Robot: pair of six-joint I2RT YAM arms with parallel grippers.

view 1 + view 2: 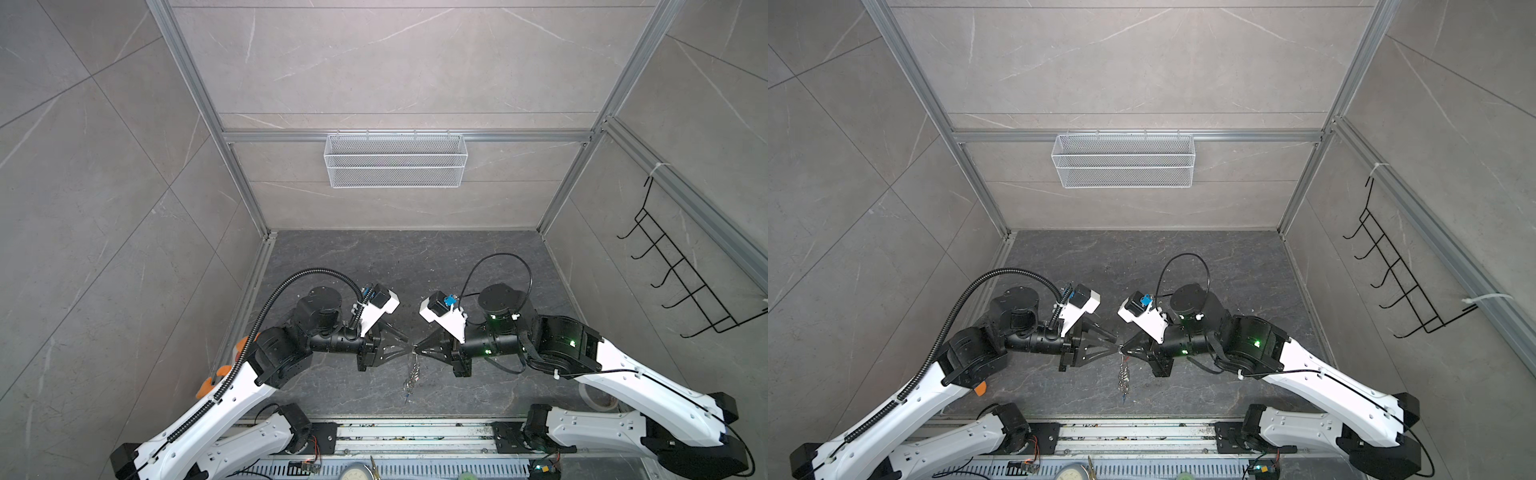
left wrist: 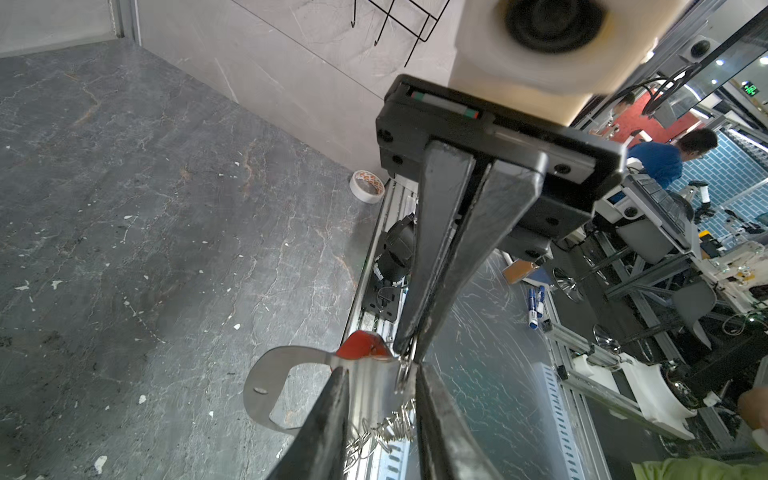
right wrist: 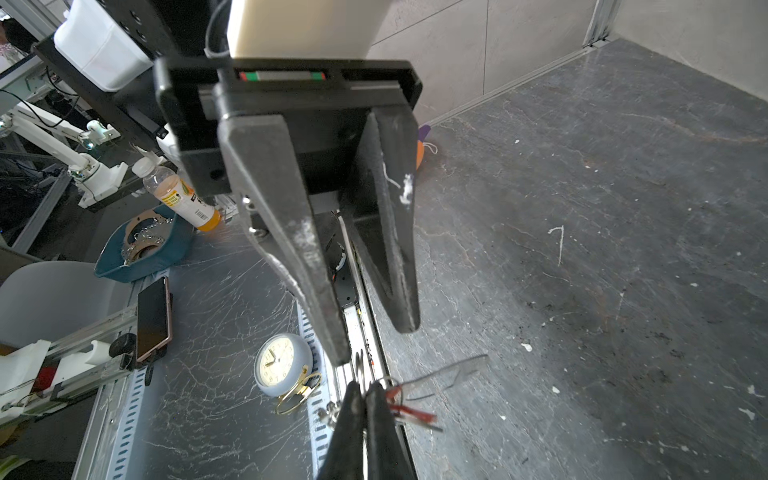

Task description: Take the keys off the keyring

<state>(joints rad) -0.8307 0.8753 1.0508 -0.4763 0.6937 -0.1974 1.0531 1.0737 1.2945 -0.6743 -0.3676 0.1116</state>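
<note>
The right gripper (image 3: 365,388) has its jaws shut tight on the keyring (image 2: 259,374), up over the desk (image 1: 374,266). The left gripper (image 2: 380,370) has its jaws a little apart around the flat plate; touching or not, I cannot tell. A red tag (image 2: 361,345) sits beside it, and the end of the hanging chain (image 1: 413,374) is too tiny to make out.

red tag (image 2: 361,345), grey keyring (image 2: 291,355), dark veined floor (image 2: 124,208).

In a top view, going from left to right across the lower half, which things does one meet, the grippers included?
left gripper → right gripper → tape roll → black wire hook rack. The keyring hangs where both grippers meet, so I omit it.
</note>
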